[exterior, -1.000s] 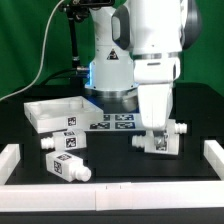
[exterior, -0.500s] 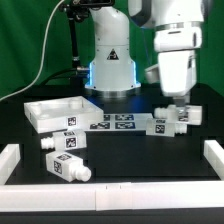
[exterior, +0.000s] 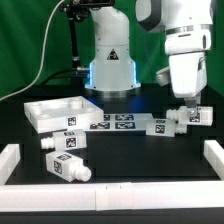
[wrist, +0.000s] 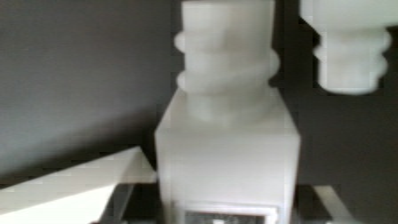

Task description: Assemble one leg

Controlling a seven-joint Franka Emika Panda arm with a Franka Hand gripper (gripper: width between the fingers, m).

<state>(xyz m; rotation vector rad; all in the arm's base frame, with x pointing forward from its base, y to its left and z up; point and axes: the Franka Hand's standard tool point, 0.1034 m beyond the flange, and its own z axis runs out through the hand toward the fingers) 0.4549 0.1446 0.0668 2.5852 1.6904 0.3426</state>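
The gripper hangs right over the leg, with its jaws reaching down to the block, and they clamp it. That leg is held up above the matt black table, far over on the exterior view's right and just beside a second leg. It is a smooth white block with square edges and a black-and-white tag on its face. In the wrist view the leg fills the middle: a plain boxy body narrowing to a round, ridged peg, slightly blurred. Its long axis runs across the exterior view, nearly level, and the peg end seems to point to that view's left. A second peg of the same shape shows alongside, apart from the first and pointing the opposite way.
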